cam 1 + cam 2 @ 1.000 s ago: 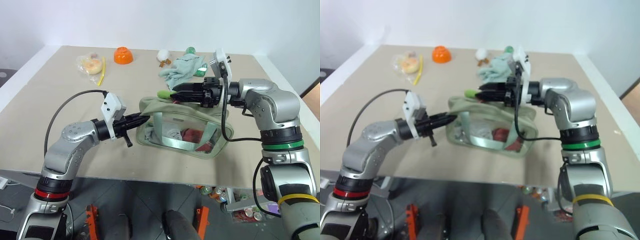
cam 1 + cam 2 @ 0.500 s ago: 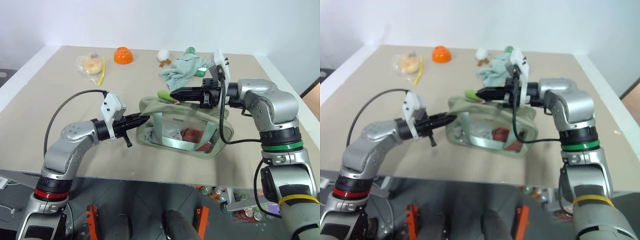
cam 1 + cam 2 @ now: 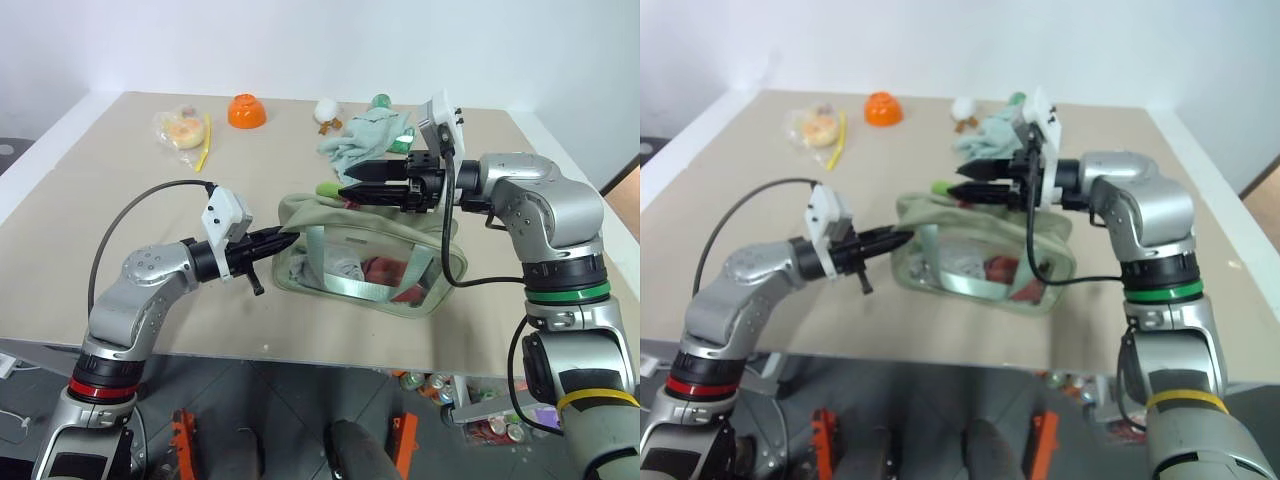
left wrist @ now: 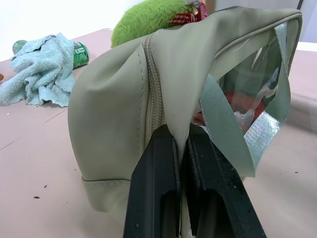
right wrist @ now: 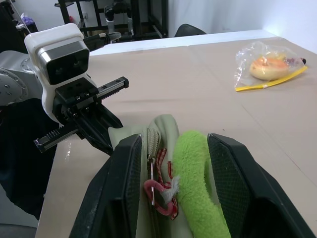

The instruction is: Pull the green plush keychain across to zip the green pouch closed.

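Olive-green fabric forms the boxy pouch (image 3: 365, 250), which has clear plastic side windows and pale green straps and sits on the beige table (image 3: 120, 220). The pouch's contents are visible through the windows. The left gripper (image 3: 285, 238) has its two black fingers pressed together on a fold of cloth at the pouch's end nearest it, anchoring that end. The left wrist view shows the zipper seam running up from this pinch.

Progress: the bright lime-green fuzzy plush keychain (image 5: 195, 191) sits on top of the pouch close to the anchored end (a small red clip lies just beside it). Judged from that position, the zipper run towards the robot's right side is yet to be closed, though how much of the seam is open cannot be told.

Jaw relation: the right gripper (image 5: 171, 173) points across the pouch top with its fingers apart. The plush lies between them, near one finger (image 5: 233, 188) and not clamped. Closing on the plush and drawing it along the seam remain outstanding.
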`<move>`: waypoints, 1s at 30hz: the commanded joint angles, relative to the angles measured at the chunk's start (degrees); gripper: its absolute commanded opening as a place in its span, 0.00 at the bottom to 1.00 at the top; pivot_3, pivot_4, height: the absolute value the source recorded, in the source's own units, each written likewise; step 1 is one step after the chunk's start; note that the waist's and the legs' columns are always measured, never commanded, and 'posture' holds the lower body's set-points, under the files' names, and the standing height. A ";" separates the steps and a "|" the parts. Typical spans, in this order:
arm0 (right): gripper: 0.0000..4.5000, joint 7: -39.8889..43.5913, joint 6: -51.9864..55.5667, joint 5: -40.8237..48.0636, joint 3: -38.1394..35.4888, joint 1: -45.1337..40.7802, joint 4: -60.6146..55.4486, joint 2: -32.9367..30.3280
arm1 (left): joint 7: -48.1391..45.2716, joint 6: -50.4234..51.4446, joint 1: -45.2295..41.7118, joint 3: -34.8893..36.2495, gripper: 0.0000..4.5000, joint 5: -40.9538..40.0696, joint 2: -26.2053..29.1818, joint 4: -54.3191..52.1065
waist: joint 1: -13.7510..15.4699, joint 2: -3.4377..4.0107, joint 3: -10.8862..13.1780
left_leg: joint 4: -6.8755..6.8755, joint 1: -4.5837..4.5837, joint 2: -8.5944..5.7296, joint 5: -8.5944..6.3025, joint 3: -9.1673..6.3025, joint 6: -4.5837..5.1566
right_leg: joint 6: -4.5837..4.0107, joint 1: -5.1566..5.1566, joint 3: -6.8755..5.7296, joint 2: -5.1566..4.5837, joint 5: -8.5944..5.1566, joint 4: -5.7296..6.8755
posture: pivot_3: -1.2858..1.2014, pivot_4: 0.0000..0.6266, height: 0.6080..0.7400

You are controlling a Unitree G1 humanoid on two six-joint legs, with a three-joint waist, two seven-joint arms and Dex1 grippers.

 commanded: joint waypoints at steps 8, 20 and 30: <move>0.48 0.28 -1.60 -3.24 2.11 -1.44 2.56 0.95 | -0.13 -0.29 0.79 -0.94 0.00 0.97 0.29 -0.66 | 0.00 0.00 0.00 | 0.00 0.00 0.00 0.00 -0.01 0.00 | -0.01 0.01 -0.01 -0.01 0.00 0.00 | 0.52 0.24 1.00; 0.16 -0.21 2.87 -0.78 -0.58 -3.25 4.78 1.32 | -0.02 -0.49 2.17 -0.74 0.00 0.95 0.74 -1.65 | 0.00 0.00 0.00 | 0.01 0.02 0.00 0.01 -0.01 0.00 | -0.01 0.03 -0.01 -0.01 0.00 0.00 | 0.52 0.24 1.00; 0.00 0.49 3.60 0.51 -1.48 -1.42 2.20 -0.22 | -0.51 -1.04 1.49 -1.32 0.00 1.55 0.73 -0.67 | 0.00 0.00 0.00 | 0.01 0.02 0.00 0.01 -0.01 0.00 | 0.00 0.03 -0.02 -0.01 0.00 0.00 | 0.52 0.24 1.00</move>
